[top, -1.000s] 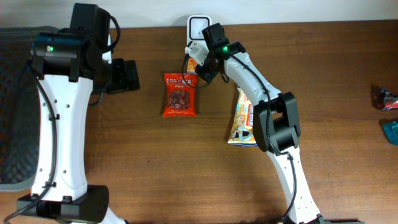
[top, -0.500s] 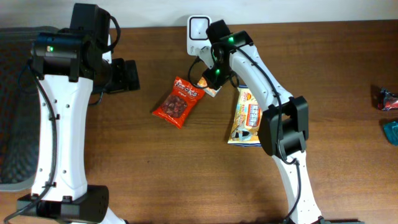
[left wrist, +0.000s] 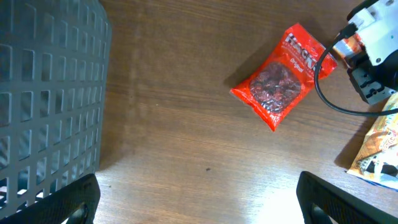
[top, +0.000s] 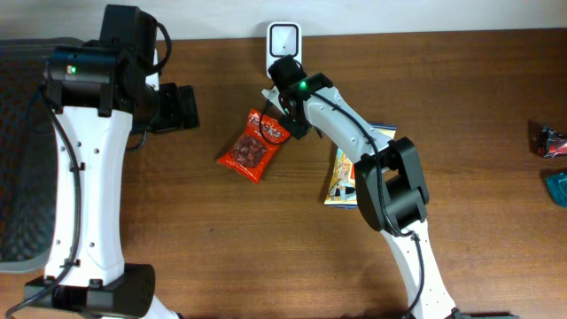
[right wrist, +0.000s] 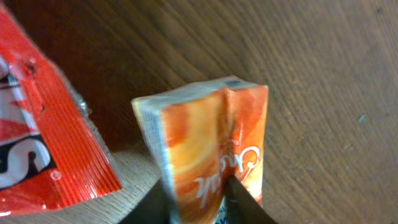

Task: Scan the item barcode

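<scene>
- A grey mesh basket (top: 16,151) sits at the left edge of the wooden desk (top: 221,257); from my left wrist its gridded wall (left wrist: 50,93) fills the left side of the view
- My left gripper (top: 177,108) hangs over the desk's far-left part, just right of the basket, and touches nothing; in the wrist view (left wrist: 199,202) its jaws stand spread wide, one fingertip (left wrist: 78,199) in each bottom corner, with bare wood between them
- A red snack packet (top: 257,144) lies flat on the desk, tilted, its top end pointing toward the far edge and to the right; the left wrist sees it at (left wrist: 283,74), and my right wrist sees one corner of it (right wrist: 37,124)
- A white barcode scanner (top: 284,40) stands at the far edge, near the middle
- My right gripper (top: 285,106) is just in front of the scanner, at the top end of the red packet; up close (right wrist: 199,199) its jaws are closed on a small orange pack (right wrist: 211,143), a dark finger (right wrist: 245,199) pressed on each side of it
- The orange pack sits beside the red packet's top corner; I cannot tell whether the two touch; none of it shows from overhead, hidden under my right gripper
- A yellow snack bag (top: 344,177) lies flat right of centre, partly hidden under my right arm; its edge shows at (left wrist: 379,149)
- At the right edge lie a dark red wrapper (top: 549,140) and, just nearer to me, a teal wrapper (top: 558,188), both cut off by the frame
</scene>
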Action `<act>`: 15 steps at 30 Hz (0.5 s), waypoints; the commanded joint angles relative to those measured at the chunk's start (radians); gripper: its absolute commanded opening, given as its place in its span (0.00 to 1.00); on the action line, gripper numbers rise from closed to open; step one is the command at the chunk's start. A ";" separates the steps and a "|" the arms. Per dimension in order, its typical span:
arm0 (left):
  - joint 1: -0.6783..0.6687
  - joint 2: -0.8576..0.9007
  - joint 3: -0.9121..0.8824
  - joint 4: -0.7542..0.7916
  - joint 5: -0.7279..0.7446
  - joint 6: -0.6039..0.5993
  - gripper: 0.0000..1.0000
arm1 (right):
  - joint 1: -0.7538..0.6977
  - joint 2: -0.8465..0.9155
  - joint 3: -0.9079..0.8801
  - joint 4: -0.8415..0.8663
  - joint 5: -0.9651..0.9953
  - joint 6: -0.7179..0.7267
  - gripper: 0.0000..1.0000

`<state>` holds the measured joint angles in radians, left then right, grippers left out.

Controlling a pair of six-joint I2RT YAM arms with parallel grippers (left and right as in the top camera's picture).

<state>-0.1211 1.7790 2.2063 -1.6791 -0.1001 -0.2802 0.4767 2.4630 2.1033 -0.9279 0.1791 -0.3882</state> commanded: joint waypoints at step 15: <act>0.006 -0.006 -0.001 0.001 0.010 -0.007 0.99 | -0.265 -0.016 0.047 -0.307 -0.981 0.204 0.09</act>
<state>-0.1207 1.7790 2.2059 -1.6794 -0.1001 -0.2802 0.2634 2.4615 2.2292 -1.2610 -0.6674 -0.2462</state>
